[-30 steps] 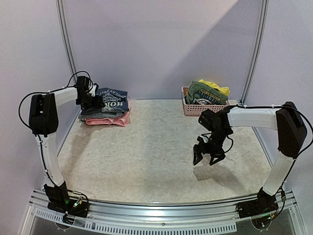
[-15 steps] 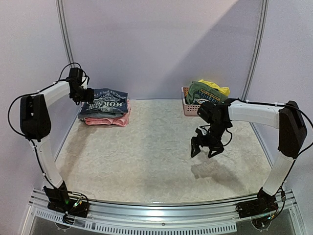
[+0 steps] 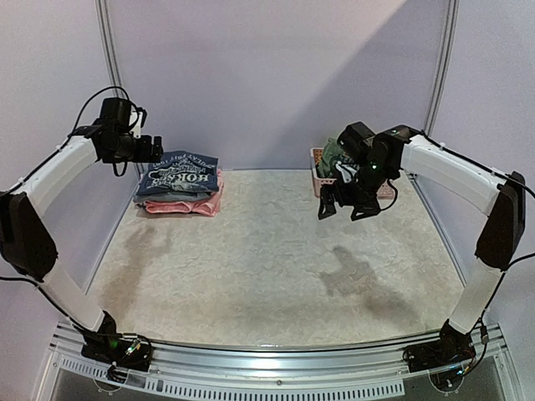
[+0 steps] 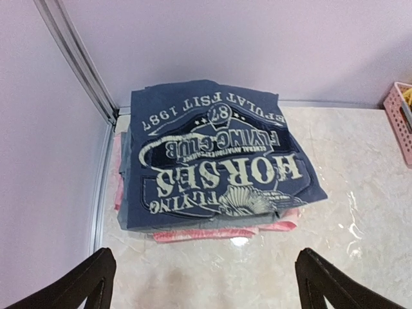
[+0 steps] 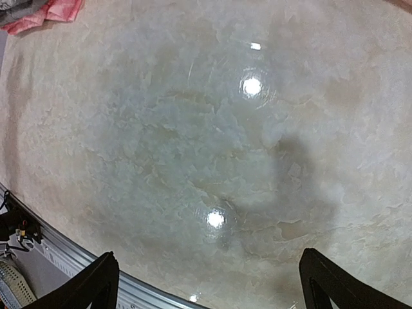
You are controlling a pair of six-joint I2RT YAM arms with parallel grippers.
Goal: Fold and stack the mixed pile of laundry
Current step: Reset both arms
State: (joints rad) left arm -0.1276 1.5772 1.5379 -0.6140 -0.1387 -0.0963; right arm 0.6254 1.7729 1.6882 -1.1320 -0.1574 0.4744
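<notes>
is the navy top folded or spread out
Folded: the navy top lies as a compact rectangle, stacked on the pink piece.

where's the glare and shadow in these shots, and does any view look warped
Right wrist: two lamp glints on the glossy table, a dark shadow right of them, and a fisheye bulge. Top external: a blotchy shadow on the table's right half, and the wall half lit diagonally. Left wrist: the navy top is sharp, with one small glint below it.

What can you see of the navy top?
The navy top is soft, jersey-like fabric, folded into a flat rectangle, white print up: HORSES, FLYING CLUB, 1987. It tops a stack in the far left corner of the table, resting on a grey piece over a pink piece. Nothing else touches it.
</notes>
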